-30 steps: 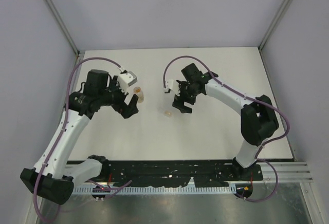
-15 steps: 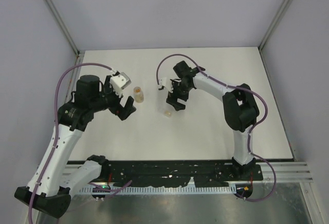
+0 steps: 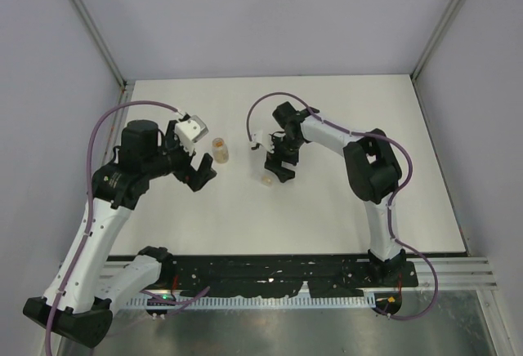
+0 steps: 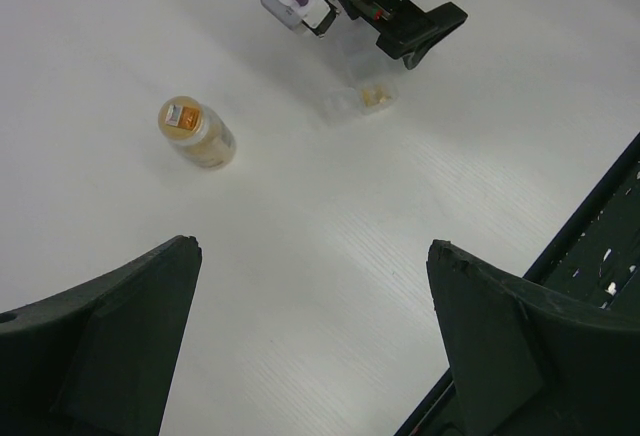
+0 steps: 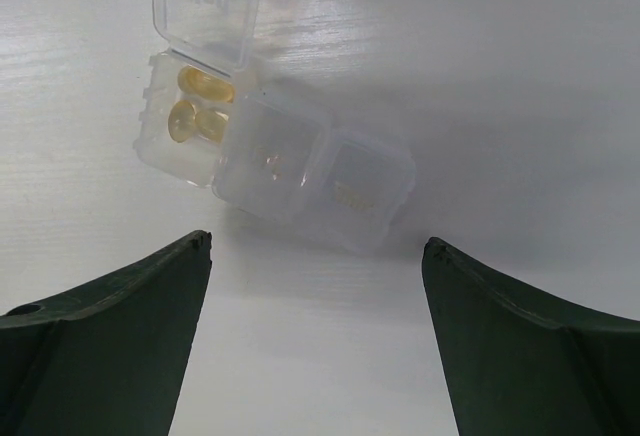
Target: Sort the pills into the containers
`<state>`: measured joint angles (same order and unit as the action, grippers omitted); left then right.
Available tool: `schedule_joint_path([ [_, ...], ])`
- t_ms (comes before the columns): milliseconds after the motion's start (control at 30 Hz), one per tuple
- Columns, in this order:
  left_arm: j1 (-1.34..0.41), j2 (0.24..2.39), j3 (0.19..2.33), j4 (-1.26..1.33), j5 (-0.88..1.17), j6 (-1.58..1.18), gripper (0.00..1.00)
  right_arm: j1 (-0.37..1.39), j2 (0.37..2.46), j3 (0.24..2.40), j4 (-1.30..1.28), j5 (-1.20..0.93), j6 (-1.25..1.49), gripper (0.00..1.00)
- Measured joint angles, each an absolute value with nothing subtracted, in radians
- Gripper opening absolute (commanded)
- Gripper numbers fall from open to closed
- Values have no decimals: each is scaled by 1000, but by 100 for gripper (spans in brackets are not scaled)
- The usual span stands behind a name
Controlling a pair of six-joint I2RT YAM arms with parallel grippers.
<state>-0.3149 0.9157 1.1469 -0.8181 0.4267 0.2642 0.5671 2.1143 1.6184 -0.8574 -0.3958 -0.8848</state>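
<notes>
An amber vial (image 3: 219,149) stands upright on the white table; in the left wrist view (image 4: 195,131) orange contents show through its top. A clear pill box (image 5: 270,161) with several compartments lies flat, its end lid open over pale yellow pills (image 5: 195,116). It also shows in the top view (image 3: 266,179) and the left wrist view (image 4: 362,101). My right gripper (image 5: 315,256) is open and empty, just short of the box, also seen in the top view (image 3: 279,166). My left gripper (image 3: 200,174) is open and empty, near and left of the vial, also seen in its wrist view (image 4: 312,251).
The black rail (image 3: 278,274) with the arm bases runs along the near edge. Grey walls (image 3: 49,86) close in the table on the left, back and right. The right arm's purple cable (image 3: 265,107) loops above the box.
My right arm has folded in and its gripper has shifted left, down toward the pill box. My left arm has risen slightly, still near the vial.
</notes>
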Motion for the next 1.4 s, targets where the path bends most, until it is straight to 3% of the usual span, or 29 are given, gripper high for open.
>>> schedule_joint_path([
  [633,-315,903,1140,-811,418,264,100,577,2114,1615,-857,-456,-872,88],
  [1400,-315,900,1140,-811,415,262,100,628,1982,1407,-792,-497,-792,86],
])
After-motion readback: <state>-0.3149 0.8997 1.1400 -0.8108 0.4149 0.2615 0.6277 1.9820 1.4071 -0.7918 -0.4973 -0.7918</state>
